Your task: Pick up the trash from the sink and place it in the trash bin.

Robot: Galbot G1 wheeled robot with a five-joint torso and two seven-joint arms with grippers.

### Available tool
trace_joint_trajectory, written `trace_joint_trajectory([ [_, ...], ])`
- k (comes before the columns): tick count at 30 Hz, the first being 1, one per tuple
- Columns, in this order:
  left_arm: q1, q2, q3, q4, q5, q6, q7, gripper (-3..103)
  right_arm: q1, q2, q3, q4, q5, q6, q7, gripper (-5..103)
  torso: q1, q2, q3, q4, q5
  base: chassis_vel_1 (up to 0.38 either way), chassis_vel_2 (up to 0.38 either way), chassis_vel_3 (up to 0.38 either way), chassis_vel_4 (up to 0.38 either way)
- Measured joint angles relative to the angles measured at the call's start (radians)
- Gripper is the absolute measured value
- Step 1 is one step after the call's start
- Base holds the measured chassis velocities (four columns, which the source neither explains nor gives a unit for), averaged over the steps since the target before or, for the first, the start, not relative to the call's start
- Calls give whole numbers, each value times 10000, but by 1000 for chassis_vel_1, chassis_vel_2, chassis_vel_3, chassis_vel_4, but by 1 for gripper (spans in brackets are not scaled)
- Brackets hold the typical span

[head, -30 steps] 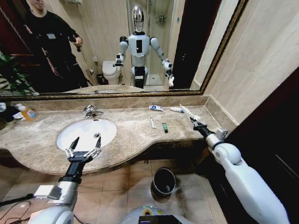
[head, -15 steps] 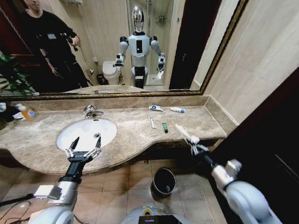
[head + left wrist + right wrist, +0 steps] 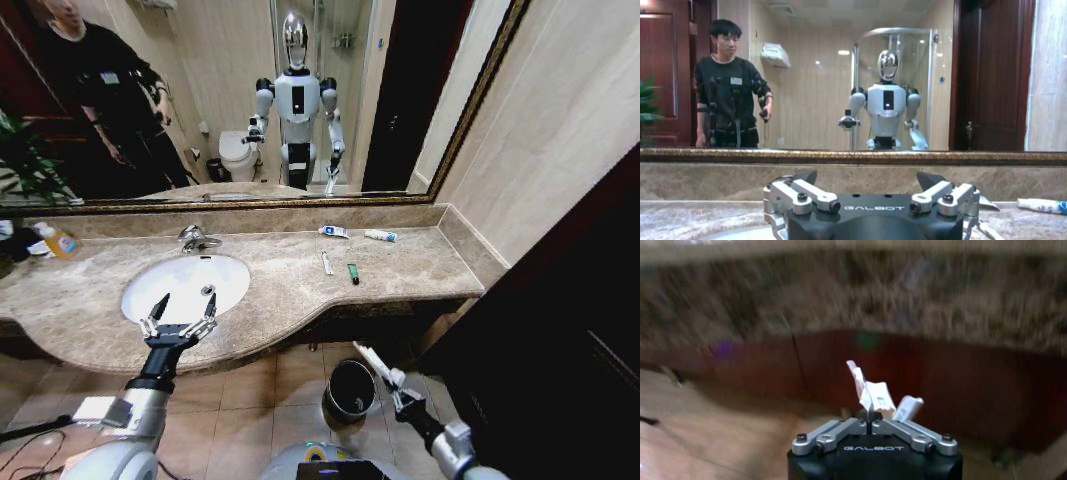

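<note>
The right gripper (image 3: 392, 382) has its fingers pinched tight on a white wrapper (image 3: 870, 390), a thin crinkled strip whose long axis rises from the fingertips and slants up toward the counter edge. It hangs low beside the trash bin (image 3: 351, 389), a round black bucket with a glossy rim on the tan floor tiles; what lies inside cannot be told. The left gripper (image 3: 178, 322) hovers with fingers spread over the front rim of the sink (image 3: 150, 285), a smooth white oval basin set in mottled beige marble. On that countertop lie a thin white stick (image 3: 326, 262), a green-black tube (image 3: 353, 272) and two white-and-blue tubes (image 3: 334, 231), well apart from the basin.
</note>
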Motion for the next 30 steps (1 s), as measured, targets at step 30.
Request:
trace_joint_trajectory([
  [30, 1, 0, 0, 0, 0, 0, 1, 100, 4944, 920, -508, -8036, -1400, 1776, 104, 12, 1, 0, 0, 0, -2, 0, 0, 0, 0],
])
